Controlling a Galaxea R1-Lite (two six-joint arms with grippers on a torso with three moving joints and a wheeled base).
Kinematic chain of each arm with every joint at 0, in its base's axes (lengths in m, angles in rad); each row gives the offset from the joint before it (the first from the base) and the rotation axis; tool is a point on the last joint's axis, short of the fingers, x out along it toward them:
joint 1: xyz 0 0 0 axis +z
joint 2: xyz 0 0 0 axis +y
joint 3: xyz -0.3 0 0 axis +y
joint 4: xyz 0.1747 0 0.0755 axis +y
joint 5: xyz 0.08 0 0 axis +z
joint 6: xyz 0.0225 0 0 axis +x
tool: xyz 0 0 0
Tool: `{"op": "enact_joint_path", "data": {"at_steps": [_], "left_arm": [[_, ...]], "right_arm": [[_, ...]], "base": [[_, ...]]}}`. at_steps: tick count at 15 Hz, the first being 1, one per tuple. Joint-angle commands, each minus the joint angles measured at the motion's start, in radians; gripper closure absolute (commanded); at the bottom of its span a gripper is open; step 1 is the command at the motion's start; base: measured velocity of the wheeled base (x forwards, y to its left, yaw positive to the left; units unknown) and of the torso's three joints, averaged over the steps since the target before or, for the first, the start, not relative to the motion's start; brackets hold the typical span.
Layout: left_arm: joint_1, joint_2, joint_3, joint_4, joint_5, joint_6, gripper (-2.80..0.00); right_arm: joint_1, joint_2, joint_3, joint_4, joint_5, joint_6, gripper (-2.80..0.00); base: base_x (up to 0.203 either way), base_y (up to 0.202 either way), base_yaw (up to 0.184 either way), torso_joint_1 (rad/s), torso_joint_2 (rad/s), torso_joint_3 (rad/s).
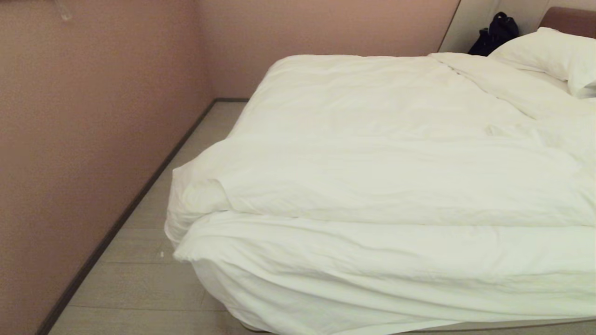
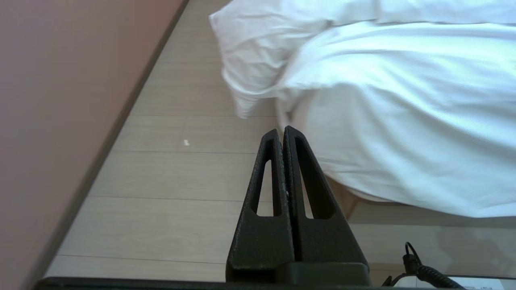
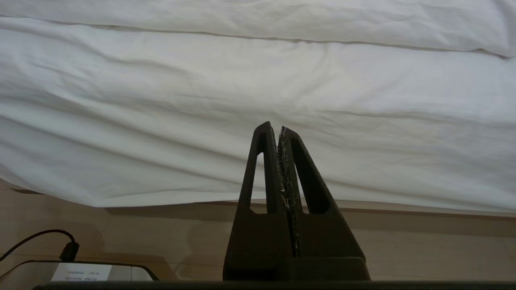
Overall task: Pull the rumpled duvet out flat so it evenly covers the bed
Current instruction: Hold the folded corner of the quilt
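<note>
Rumpled duvet folded back across the bed

Left gripper near the bed's foot corner, right gripper facing its near long side; both jaws pressed together, empty.

Creased matt cotton duvet; pale smooth wood-look floor.

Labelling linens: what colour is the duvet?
Plain white duvet, no pattern; clearest in the head view.

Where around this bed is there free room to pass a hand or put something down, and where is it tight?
Free: the floor strip between the pink wall and the bed's left side, where the duvet corner bulges out. Also bare floor below the duvet's hanging near edge. Crowded: the far corner, with a dark bag beside the pillow.
</note>
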Motion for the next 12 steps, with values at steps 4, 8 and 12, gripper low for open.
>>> {"op": "enact_joint_path", "data": {"at_steps": [4, 8, 12], "left_arm": [[0.0, 0.0, 0.0, 0.0, 0.0, 0.001, 0.0], [0.0, 0.0, 0.0, -0.002, 0.0, -0.005, 0.0], [0.0, 0.0, 0.0, -0.003, 0.0, -0.01, 0.0]], "right_arm": [[0.001, 0.001, 0.0, 0.002, 0.001, 0.001, 0.0], [0.001, 0.001, 0.0, 0.0, 0.001, 0.001, 0.0], [0.001, 0.001, 0.0, 0.0, 0.001, 0.001, 0.0]], "base": [[0.0, -0.195, 0.001, 0.001, 0.0, 0.003], [0.0, -0.143, -0.001, 0.002, 0.0, 0.002], [0.0, 0.0, 0.0, 0.0, 0.0, 0.0]]}}
